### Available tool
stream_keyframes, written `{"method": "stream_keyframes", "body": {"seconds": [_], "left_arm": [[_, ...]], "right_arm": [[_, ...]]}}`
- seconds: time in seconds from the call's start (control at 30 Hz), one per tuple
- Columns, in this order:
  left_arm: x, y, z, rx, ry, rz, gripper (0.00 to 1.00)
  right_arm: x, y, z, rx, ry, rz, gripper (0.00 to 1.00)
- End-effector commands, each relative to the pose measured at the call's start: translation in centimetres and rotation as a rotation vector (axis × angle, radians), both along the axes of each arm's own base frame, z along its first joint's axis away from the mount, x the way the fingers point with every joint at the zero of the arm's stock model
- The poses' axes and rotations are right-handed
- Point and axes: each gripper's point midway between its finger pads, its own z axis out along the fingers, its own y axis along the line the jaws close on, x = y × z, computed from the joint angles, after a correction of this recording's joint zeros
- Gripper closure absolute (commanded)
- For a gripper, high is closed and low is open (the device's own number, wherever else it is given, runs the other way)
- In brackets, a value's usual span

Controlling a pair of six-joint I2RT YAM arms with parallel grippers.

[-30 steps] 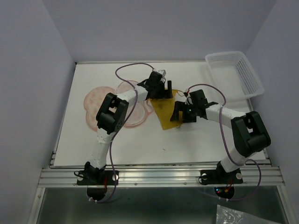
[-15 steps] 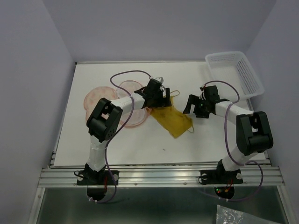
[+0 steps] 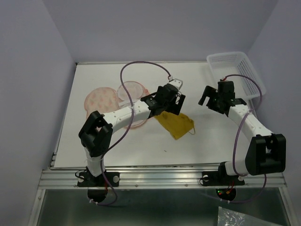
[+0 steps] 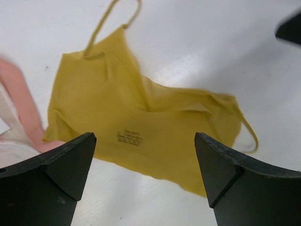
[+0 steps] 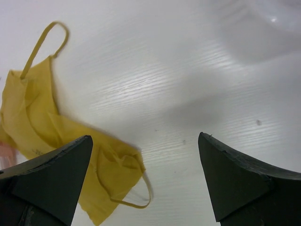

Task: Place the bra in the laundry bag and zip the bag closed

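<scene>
Evidently the packing step is in hand: the bra [image 3: 177,124] lies loose on the tabletop [image 3: 136,148] at centre frame, just right of the open laundry bag [image 3: 100,99]. Left jaws hover over its upper edge, right jaws at upper right, both apart and empty. Next, likely, pinch the fabric and carry it left.

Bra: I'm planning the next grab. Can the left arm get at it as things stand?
Probably yes: the left gripper hangs open just above the bra, which lies uncovered on the table, nothing between them.
</scene>
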Motion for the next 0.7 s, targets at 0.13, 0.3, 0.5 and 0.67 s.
{"method": "stream_keyframes", "body": {"seconds": [0.13, 0.3, 0.5, 0.67], "left_arm": [[-8.0, -4.7, -1.2, 0.133, -0.077, -0.293, 0.01], [-10.6, -6.6, -3.7, 0.182, -0.052, -0.382, 0.01], [-12.6, -7.6, -6.7, 0.22, 0.002, -0.479, 0.04], [-13.5, -7.6, -9.0, 0.251, 0.038, -0.517, 0.06]], "right_arm": [[0.3, -4.1, 3.2, -0.054, -0.059, -0.136, 0.0], [-0.1, -4.1, 3.1, -0.063, -0.06, -0.114, 0.0], [-0.4, -4.0, 3.2, -0.061, -0.066, -0.109, 0.0], [-0.4, -3.9, 3.4, -0.056, -0.072, -0.105, 0.0]]}}
